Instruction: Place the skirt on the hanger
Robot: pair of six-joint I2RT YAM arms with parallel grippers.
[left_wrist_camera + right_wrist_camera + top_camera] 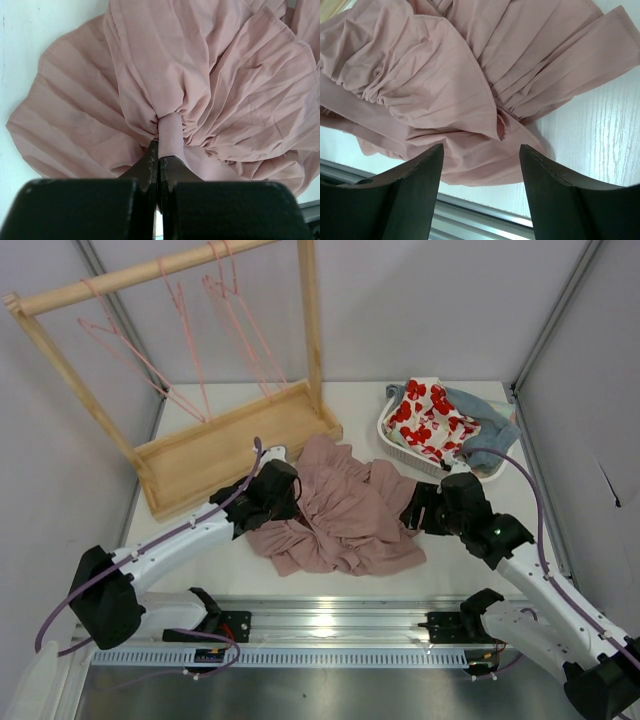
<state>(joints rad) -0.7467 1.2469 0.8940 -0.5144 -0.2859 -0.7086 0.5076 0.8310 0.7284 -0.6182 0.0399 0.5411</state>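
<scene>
The dusty-pink pleated skirt (345, 512) lies crumpled on the white table between my two grippers. My left gripper (285, 502) is at its left edge, shut on a bunched fold of the skirt (170, 131); the pleats fan out from the pinch. My right gripper (415, 512) is at the skirt's right edge, open and empty, its fingers (412, 172) spread over the skirt's (440, 85) near edge. Several thin pink hangers (235, 315) hang from the wooden rack's rail at the back left.
The wooden rack (170, 275) has a tray base (235, 445) just behind the skirt. A white basket (395, 445) at the back right holds a white cloth with red flowers (428, 418) and a blue-grey garment (490, 415). A metal rail (320, 625) runs along the near edge.
</scene>
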